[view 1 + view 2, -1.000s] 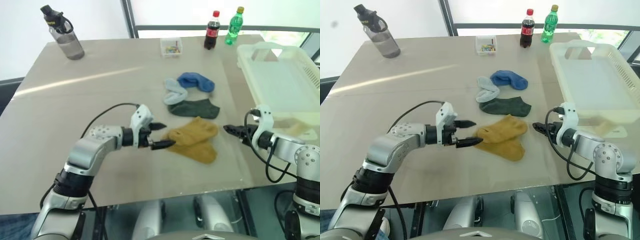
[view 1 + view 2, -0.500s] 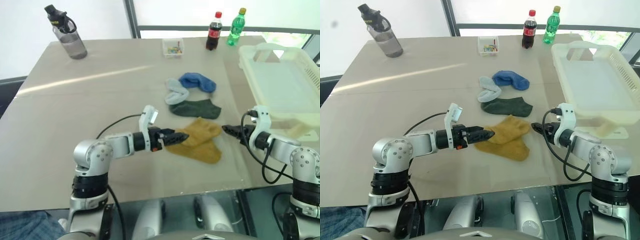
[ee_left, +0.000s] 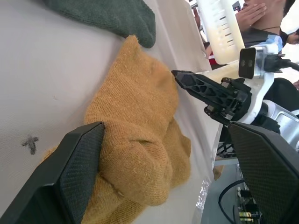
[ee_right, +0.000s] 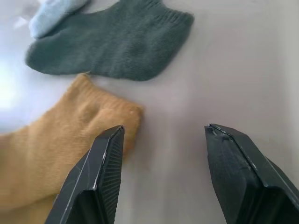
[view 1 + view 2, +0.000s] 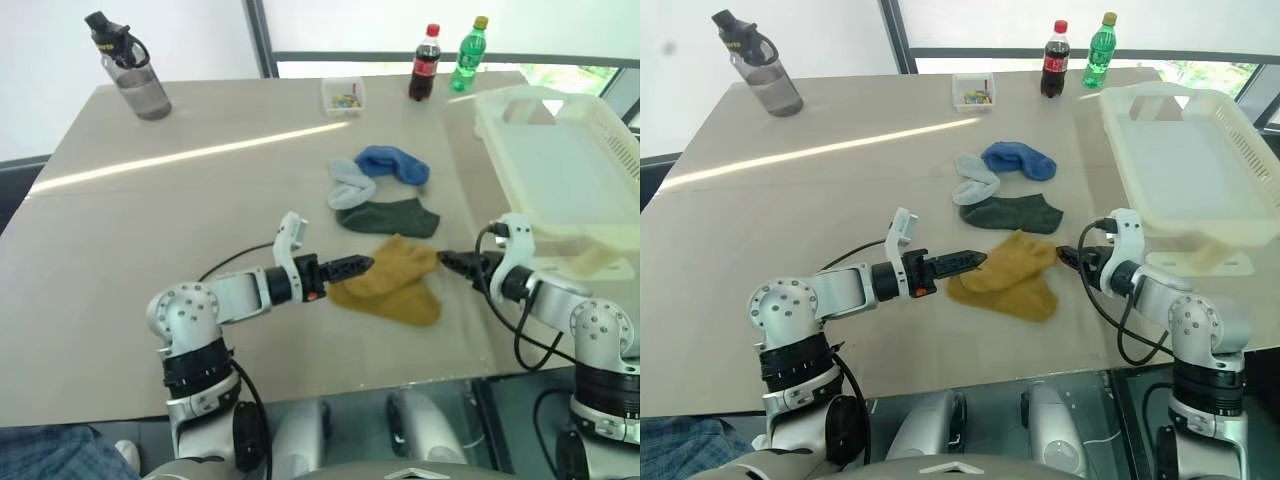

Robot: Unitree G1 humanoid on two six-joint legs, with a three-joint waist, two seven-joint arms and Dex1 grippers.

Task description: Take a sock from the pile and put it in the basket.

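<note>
**Yellow sock between two open pincers**

On the table (image 5: pixel 150 200), nearest of the pile (image 5: pixel 385 195): the sock (image 5: pixel 395 285), mustard yellow, lying flat and partly folded over itself, just below the dark green sock (image 5: pixel 390 216). Not yet lifted. At its left edge, the left pincer (image 5: pixel 350 267), fingers spread wide, one finger (image 3: pixel 70 172) touching the knit. At its right edge, the right pincer (image 5: pixel 452 259), jaws apart, nothing between them, tips near the cuff. To the right, well apart, the basket (image 5: pixel 560 150), empty.

Probably very light, soft and limp: no stiffness, hanging down once raised. Not slippery, not fragile. Best hold probably on the thick folded part or on the cuff, pinching both layers together.
</note>
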